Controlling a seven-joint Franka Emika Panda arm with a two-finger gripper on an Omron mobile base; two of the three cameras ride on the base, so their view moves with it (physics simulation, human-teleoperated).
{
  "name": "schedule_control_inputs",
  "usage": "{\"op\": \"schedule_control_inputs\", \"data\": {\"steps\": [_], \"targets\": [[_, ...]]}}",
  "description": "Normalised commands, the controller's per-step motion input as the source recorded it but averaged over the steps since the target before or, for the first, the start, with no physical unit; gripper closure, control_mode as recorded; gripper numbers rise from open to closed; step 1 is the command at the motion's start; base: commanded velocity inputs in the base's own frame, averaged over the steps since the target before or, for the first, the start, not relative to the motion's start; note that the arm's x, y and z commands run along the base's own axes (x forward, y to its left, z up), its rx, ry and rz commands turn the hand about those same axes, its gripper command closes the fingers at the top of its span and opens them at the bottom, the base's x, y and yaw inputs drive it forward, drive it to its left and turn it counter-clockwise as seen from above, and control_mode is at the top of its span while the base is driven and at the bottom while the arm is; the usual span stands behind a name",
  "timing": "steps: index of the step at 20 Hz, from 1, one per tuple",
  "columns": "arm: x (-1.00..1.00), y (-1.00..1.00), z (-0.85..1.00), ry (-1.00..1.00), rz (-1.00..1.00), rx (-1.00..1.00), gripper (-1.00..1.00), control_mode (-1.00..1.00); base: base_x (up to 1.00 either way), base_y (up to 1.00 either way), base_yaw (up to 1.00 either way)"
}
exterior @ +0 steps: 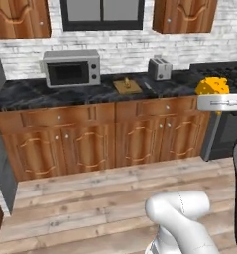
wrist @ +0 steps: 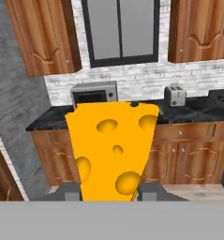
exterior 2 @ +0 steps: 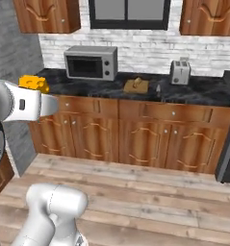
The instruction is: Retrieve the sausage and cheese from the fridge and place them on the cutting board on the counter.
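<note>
Gripper [wrist: 108,192] level, clamping cheese [wrist: 111,150]; board's [exterior: 127,87] load unclear.

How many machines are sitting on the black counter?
2. The microwave sits at the left end of the counter. The toaster stands further right, past the cutting board. More may be hidden outside the pictures.

my arm rises from the base, elbow bent low, forearm held level high above the floor. my gripper [wrist: 108,193] is clamped on the cheese [wrist: 111,149], one finger [wrist: 69,192] pressed to each side of the wedge.
</note>
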Motion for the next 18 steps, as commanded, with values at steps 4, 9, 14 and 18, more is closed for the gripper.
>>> {"op": "schedule_control_inputs", "data": {"steps": [4, 9, 14, 18], "targets": [[0.00, 0.00, 0.00, 0.00, 0.00, 0.00, 1.00, 1.00, 1.00, 0.00, -0.07], [0.00, 0.00, 0.00, 0.00, 0.00, 0.00, 1.00, 1.00, 1.00, 0.00, -0.06], [0.00, 0.00, 0.00, 0.00, 0.00, 0.00, 1.00, 1.00, 1.00, 0.00, -0.06], [0.00, 0.00, 0.00, 0.00, 0.00, 0.00, 1.00, 1.00, 1.00, 0.00, -0.05]]}}
